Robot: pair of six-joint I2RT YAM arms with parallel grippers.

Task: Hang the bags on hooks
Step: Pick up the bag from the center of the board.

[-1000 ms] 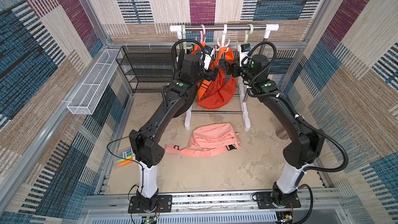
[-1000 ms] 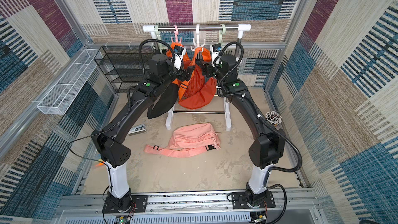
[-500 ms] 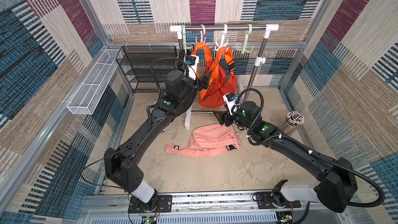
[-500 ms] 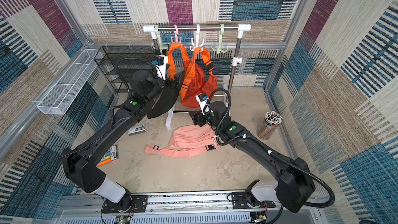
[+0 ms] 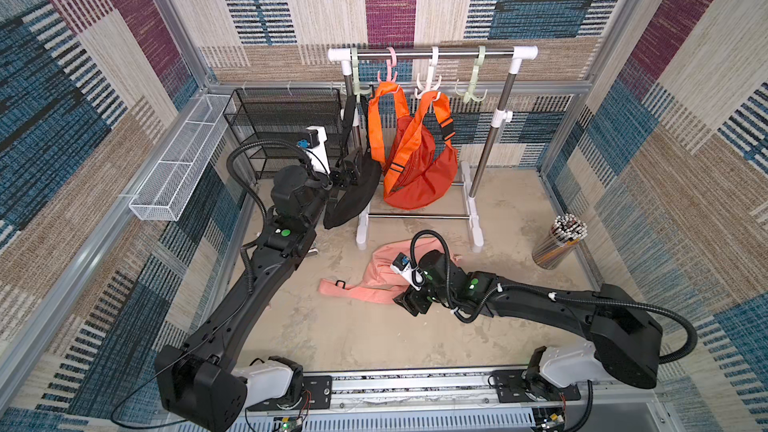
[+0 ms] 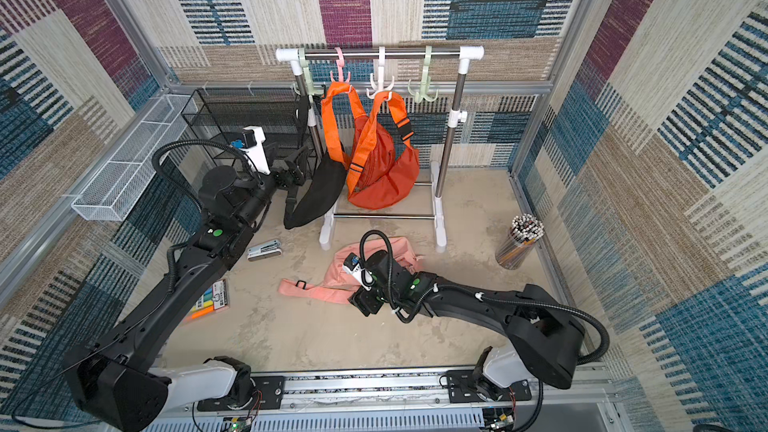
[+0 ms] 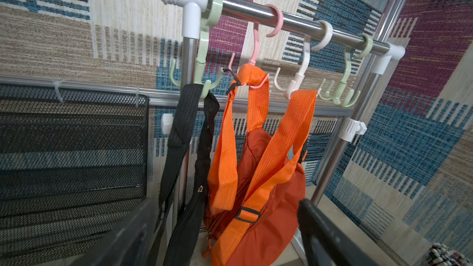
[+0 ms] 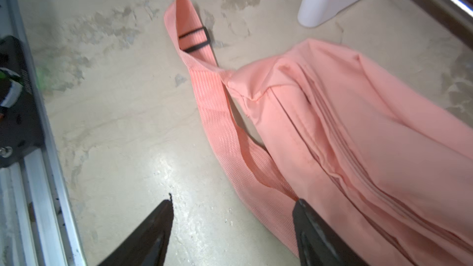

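Observation:
A pink bag lies flat on the floor in front of the rack, its strap trailing toward the left. My right gripper is low over the strap, open, one finger beside the webbing, holding nothing. My left gripper is open and empty next to a hanging black bag. An orange bag hangs from the pink and white hooks. A green hook at the right end is bare.
A black mesh shelf and a white wire basket stand at the left wall. A cup of pencils is at the right. A stapler and a marker pack lie on the floor under the left arm.
Both grippers have left the orange bag at the rack. The right arm has dropped to the pink bag's strap on the floor; the left has drawn back leftward beside the black bag.

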